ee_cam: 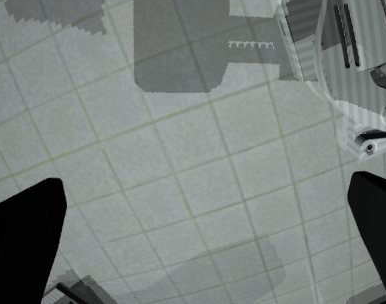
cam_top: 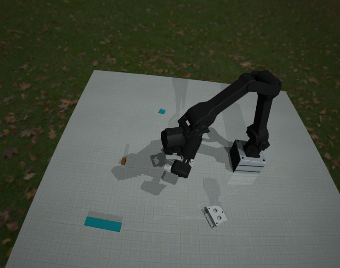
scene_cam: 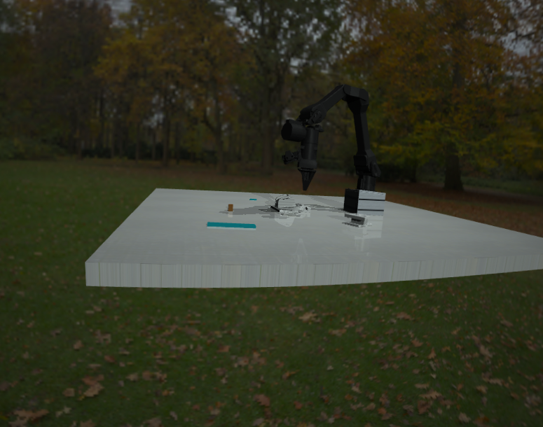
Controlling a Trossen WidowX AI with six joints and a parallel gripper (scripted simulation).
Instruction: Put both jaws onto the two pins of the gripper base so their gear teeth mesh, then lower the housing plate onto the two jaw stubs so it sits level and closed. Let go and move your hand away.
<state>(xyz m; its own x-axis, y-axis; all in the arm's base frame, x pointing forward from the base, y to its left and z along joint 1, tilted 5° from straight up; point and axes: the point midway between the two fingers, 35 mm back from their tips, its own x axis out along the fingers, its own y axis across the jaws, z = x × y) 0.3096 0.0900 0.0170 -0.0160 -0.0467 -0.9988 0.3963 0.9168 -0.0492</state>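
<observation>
The black arm (cam_top: 226, 100) (scene_cam: 360, 127) rises at right in the top view, bends at its elbow in the upper right and slopes down toward the centre. Its gripper (scene_cam: 305, 188) (ee_cam: 213, 191) points downward, holding nothing, fingers wide apart at the wrist view's lower left and lower right.

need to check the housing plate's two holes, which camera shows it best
The top view: the housing plate lies there unobstructed, both round holes visible. The exterior view shows it small and nearly edge-on; the wrist view doesn't clearly show it.
</observation>
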